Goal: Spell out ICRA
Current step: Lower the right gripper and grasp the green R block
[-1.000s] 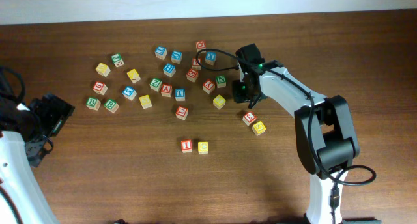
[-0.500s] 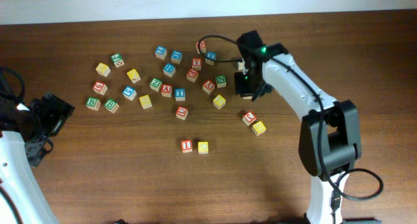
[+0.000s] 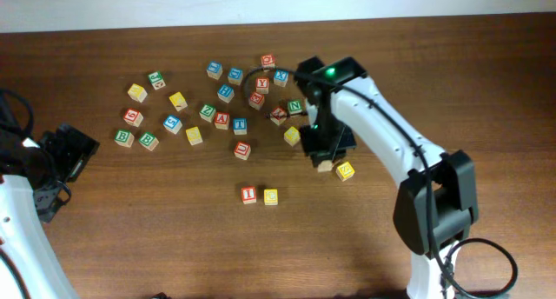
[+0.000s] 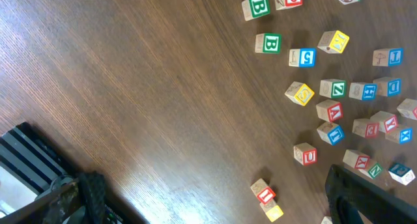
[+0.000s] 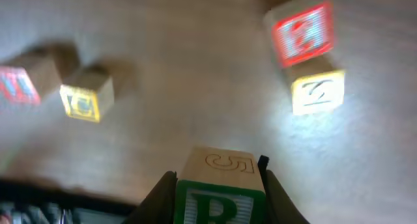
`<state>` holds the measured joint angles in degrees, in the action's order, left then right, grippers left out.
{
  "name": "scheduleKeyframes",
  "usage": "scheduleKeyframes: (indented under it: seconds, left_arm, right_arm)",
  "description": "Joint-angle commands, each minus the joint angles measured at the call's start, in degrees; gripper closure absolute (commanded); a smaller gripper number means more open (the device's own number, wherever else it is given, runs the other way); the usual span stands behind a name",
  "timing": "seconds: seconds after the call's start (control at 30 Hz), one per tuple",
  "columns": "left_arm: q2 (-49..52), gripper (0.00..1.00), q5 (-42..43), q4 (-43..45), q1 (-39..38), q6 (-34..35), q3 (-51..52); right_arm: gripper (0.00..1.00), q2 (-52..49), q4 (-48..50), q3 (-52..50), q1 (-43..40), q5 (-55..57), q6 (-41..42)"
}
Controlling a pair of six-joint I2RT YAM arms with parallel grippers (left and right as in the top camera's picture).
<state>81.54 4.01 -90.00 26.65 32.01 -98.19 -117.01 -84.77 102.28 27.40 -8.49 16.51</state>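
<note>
My right gripper (image 5: 218, 180) is shut on the green R cube (image 5: 220, 199), held above the table; its top wooden face shows a carved 5. From overhead the right gripper (image 3: 323, 149) hangs right of the block cluster. The red I cube (image 3: 249, 194) and yellow C cube (image 3: 271, 196) sit side by side, not quite touching, in front of the cluster. In the right wrist view the I cube (image 5: 19, 84) and C cube (image 5: 83, 100) lie blurred at the left. The red A cube (image 3: 222, 121) rests inside the cluster. My left gripper (image 3: 69, 151) stands open at the far left, nothing between its fingers.
Several other letter and number blocks are scattered across the back of the table (image 3: 156, 229). A red block (image 5: 303, 32) and a yellow block (image 5: 317, 92) lie close to the right gripper. A yellow block (image 3: 292, 136) sits just left of the right arm.
The right arm has swung from the back of the cluster toward the front, its jaws closing on the green R cube. The left arm has stayed still.
</note>
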Motion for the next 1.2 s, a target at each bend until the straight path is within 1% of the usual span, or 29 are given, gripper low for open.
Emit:
scheduleKeyframes:
  seconds: [0.0, 0.03, 0.07, 0.1, 0.2, 0.33, 0.47, 0.5, 0.63, 0.9, 1.0, 1.07, 1.13, 1.17]
  left_arm:
    - [-0.2, 0.01, -0.6, -0.1, 0.3, 0.5, -0.5]
    - [-0.2, 0.0, -0.6, -0.1, 0.3, 0.5, -0.5]
    - [-0.2, 0.0, -0.6, -0.1, 0.3, 0.5, -0.5]
    - [-0.2, 0.01, -0.6, -0.1, 0.3, 0.5, -0.5]
    - [-0.2, 0.01, -0.6, -0.1, 0.3, 0.5, -0.5]
    - [-0.2, 0.01, -0.6, -0.1, 0.3, 0.5, -0.5]
    - [-0.2, 0.0, -0.6, -0.1, 0.3, 0.5, -0.5]
    - [-0.2, 0.01, -0.6, -0.1, 0.3, 0.5, -0.5]
    - [-0.2, 0.01, -0.6, -0.1, 0.3, 0.5, -0.5]
    - [-0.2, 0.01, -0.6, -0.1, 0.3, 0.5, -0.5]
    - [-0.2, 0.01, -0.6, -0.1, 0.3, 0.5, -0.5]
    - [-0.2, 0.01, -0.6, -0.1, 0.3, 0.5, -0.5]
    - [-0.2, 0.01, -0.6, -0.1, 0.3, 0.5, -0.5]
    - [-0.2, 0.01, -0.6, -0.1, 0.3, 0.5, -0.5]
  right_arm:
    - [0.79, 0.5, -0.2, -1.2, 4.3, -0.2, 0.3]
    - [0.79, 0.5, 1.4, -1.8, 5.6, 0.3, 0.6]
    - [0.79, 0.5, 4.9, -3.6, 7.2, 0.9, 4.2]
    - [0.79, 0.5, 6.6, -5.0, 7.5, 1.9, 6.7]
    - [0.79, 0.5, 13.1, -10.6, 7.9, 1.8, 10.9]
    - [0.79, 0.5, 26.2, -20.2, 7.9, -4.3, 11.0]
    - [0.79, 0.5, 31.1, -24.4, 7.9, -5.5, 11.0]
    - [0.78, 0.5, 31.5, -24.6, 7.9, -5.5, 11.0]
    - [0.64, 0.5, 31.9, -24.6, 7.9, -5.6, 11.5]
    - [0.63, 0.5, 32.1, -24.6, 7.8, -6.4, 11.5]
    - [0.72, 0.5, 31.8, -24.6, 7.8, -6.4, 15.6]
    - [0.73, 0.5, 31.6, -24.6, 7.8, -6.6, 15.6]
    - [0.73, 0.5, 31.7, -24.6, 7.8, -7.6, 15.8]
    - [0.67, 0.5, 31.7, -24.6, 7.8, -7.6, 15.7]
